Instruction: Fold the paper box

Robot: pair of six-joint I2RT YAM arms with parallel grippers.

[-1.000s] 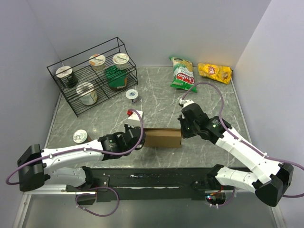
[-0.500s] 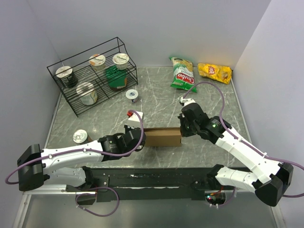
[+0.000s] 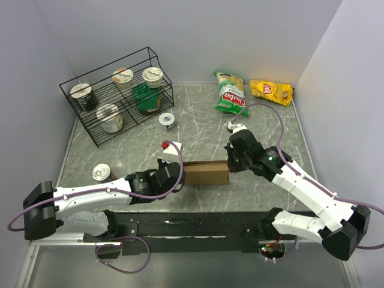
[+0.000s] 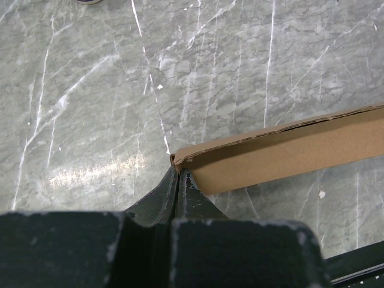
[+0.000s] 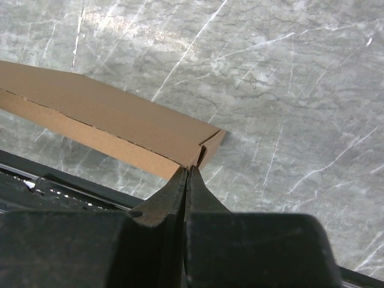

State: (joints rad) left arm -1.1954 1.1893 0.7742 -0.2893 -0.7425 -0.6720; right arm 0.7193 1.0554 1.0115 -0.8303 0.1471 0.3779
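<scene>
Paper box (image 3: 205, 174) is held up at the lower centre of the top view, between two clenched claws.
The brown cardboard is held up as a long low block above the marble table (image 3: 198, 129). The left gripper (image 3: 180, 173), fingers pressed together with no gap, is touching the box's left end corner. The right gripper (image 3: 230, 165), likewise clenched, is meeting its right end corner. Whether both are pinching cardboard cannot be told. A green chip bag (image 3: 230, 95) and yellow chip bag (image 3: 271, 92) are lying at upper right, well apart from the box, and a wire rack (image 3: 114, 102) is standing at upper left.
</scene>
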